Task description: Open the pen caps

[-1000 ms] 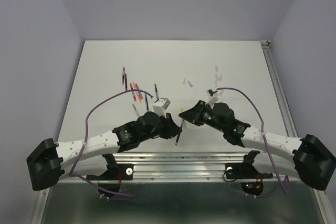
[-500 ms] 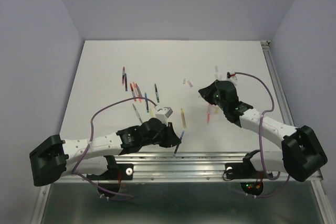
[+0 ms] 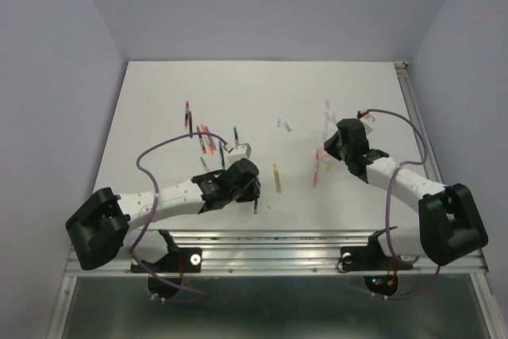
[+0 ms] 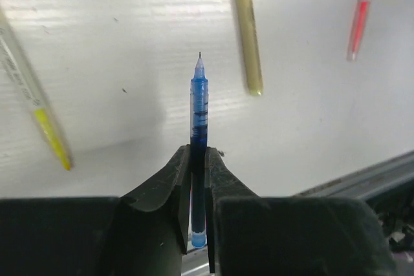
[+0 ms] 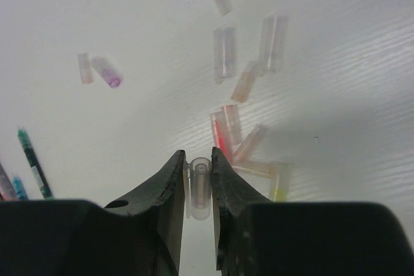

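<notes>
My left gripper (image 3: 253, 194) (image 4: 198, 159) is shut on a blue pen (image 4: 198, 111) near the table's front edge. The pen's fine tip is bare and points away from the wrist. My right gripper (image 3: 329, 134) (image 5: 198, 163) is shut on a clear pen cap (image 5: 200, 189) and holds it just above a pile of several loose pale and pinkish caps (image 5: 233, 124) at the right middle of the table. Two more loose caps (image 5: 97, 69) lie to the left of the pile; they also show in the top view (image 3: 282, 125).
A yellow pen (image 3: 277, 178) (image 4: 248, 37) and a red pen (image 3: 317, 168) (image 4: 359, 11) lie between the arms. Several more pens (image 3: 208, 142) lie left of centre, and two dark pens lie farther back. A metal rail (image 3: 278, 240) runs along the near edge.
The grippers have drawn apart. My right gripper has swung back and right with the cap to the pile of caps. My left gripper has pulled left with the blue pen.
</notes>
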`<move>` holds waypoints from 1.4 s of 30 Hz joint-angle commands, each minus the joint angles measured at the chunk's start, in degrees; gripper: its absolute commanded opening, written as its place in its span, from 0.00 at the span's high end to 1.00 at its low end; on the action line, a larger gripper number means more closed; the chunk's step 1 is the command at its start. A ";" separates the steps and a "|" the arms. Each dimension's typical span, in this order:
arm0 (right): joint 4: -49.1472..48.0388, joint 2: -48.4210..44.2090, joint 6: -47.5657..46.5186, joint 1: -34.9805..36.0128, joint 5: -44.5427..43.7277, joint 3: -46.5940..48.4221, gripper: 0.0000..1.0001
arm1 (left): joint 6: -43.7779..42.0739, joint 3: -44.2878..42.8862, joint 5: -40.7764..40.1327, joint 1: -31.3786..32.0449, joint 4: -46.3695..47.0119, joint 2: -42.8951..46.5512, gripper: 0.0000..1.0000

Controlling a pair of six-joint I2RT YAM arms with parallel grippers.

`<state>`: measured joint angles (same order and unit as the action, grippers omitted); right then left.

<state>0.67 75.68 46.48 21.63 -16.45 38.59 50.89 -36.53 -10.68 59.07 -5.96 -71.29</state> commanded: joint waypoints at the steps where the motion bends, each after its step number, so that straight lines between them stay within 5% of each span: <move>1: 2.49 -0.01 -3.58 -2.55 -5.87 0.96 0.97 | -2.63 -4.68 -4.53 -4.91 -3.45 -3.67 1.00; 10: 2.06 6.49 -5.43 -6.95 -2.37 0.70 0.95 | -5.89 -12.24 -8.21 -9.94 -6.26 -15.71 0.99; 18: 2.23 7.29 -4.73 -7.65 -1.92 0.17 0.77 | -5.63 -17.60 -8.75 -10.64 -8.98 -21.61 0.81; 23: 2.94 6.50 -4.64 -7.65 -0.96 0.17 0.74 | -5.37 -18.57 -9.80 -10.64 -10.04 -20.82 0.69; 28: 4.60 4.57 -4.56 -7.74 -0.43 0.26 0.61 | -5.72 -19.89 -10.33 -10.64 -11.45 -19.68 0.53; 34: 6.88 1.06 -4.29 -7.74 -0.07 -0.27 0.37 | -8.16 -22.52 -8.58 -10.38 -11.45 -18.28 0.50; 39: 11.19 -6.32 -4.03 -7.65 -1.31 -1.76 0.04 | -14.94 -24.81 -3.74 -6.26 -6.71 -16.43 0.22; 42: 14.00 -12.46 -2.62 -7.65 -2.01 -4.21 0.00 | -18.72 -25.60 1.09 -4.67 -2.05 -16.95 0.06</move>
<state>10.74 69.19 42.54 14.24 -16.32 37.47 38.35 -59.18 -14.70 52.53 -13.69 -90.56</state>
